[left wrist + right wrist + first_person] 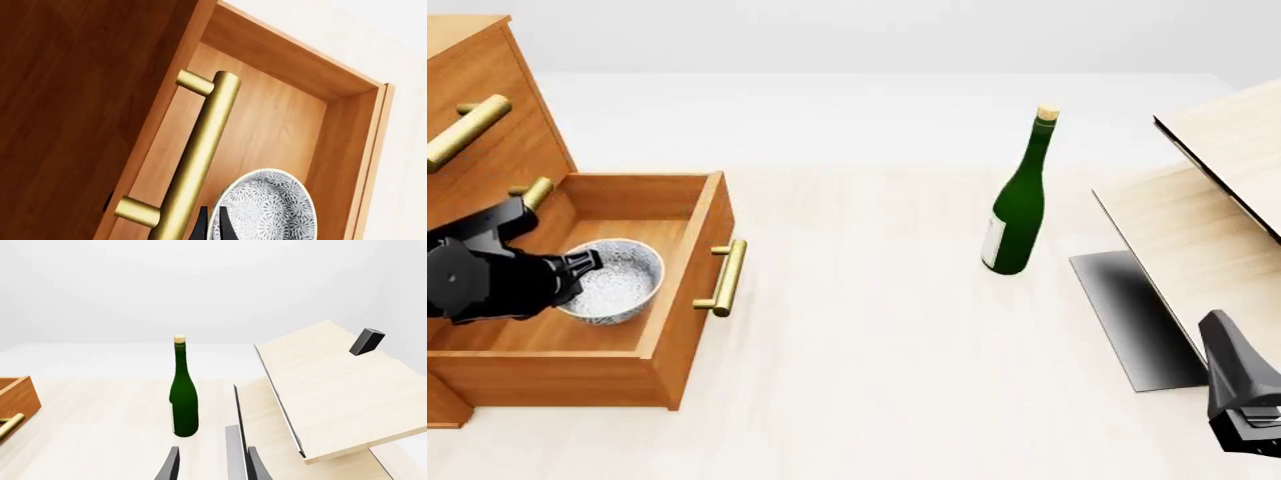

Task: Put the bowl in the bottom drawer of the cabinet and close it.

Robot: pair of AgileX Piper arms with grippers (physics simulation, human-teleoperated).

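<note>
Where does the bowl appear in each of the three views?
Front view: the bowl sits inside the open bottom drawer, at the left tool.
Left wrist view: bowl beside the brass handle.
Right wrist view: not in it.
Shared landmark: the bottom drawer.

light: bright, even | shadows: faint (soft-edged) | focus: sharp, no glare

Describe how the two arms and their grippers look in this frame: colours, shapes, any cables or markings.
Both arms are matte black with blocky, angular housings. The left gripper sits on a rounded black wrist body, with slim, pointed, dark fingers. The right gripper shows thin, tapered, blade-like fingers in dark grey; in the front view its arm is a faceted black wedge at the frame's corner. No cables, labels or markings are visible.
</note>
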